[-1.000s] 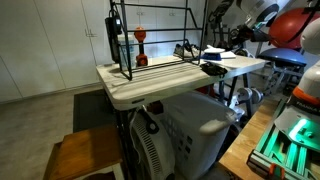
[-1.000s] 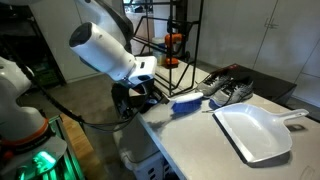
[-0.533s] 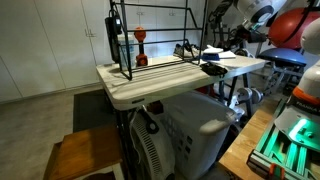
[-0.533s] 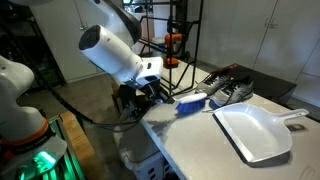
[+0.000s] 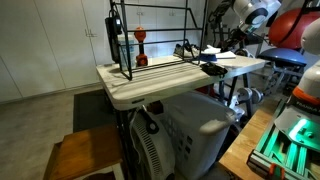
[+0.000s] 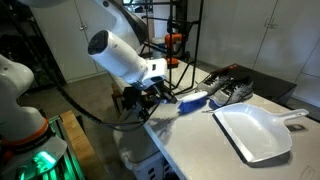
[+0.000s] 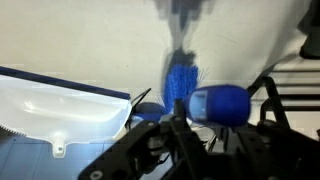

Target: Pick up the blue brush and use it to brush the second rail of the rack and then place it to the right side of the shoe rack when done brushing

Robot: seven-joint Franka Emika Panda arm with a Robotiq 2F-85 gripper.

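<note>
The blue brush [image 6: 195, 99] is at the table's near end, bristles down, beside a pair of shoes [image 6: 230, 88]. My gripper [image 6: 166, 95] is at its handle end and appears shut on it. In the wrist view the blue handle [image 7: 218, 103] fills the space at my jaws [image 7: 190, 120], and the blue bristles [image 7: 180, 78] point away. The black wire shoe rack [image 6: 178, 30] stands at the table's far end; it also shows in an exterior view [image 5: 150, 40]. The arm hides the contact itself.
A white dustpan [image 6: 255, 130] lies on the white table [image 6: 200, 140] beside the brush; it also shows in the wrist view [image 7: 60, 110]. An orange-red object [image 5: 141, 40] sits inside the rack. Equipment stands beyond the table.
The arm and the blue brush have shifted together a little toward the shoes and the rack. The dustpan and the rack have not moved.
</note>
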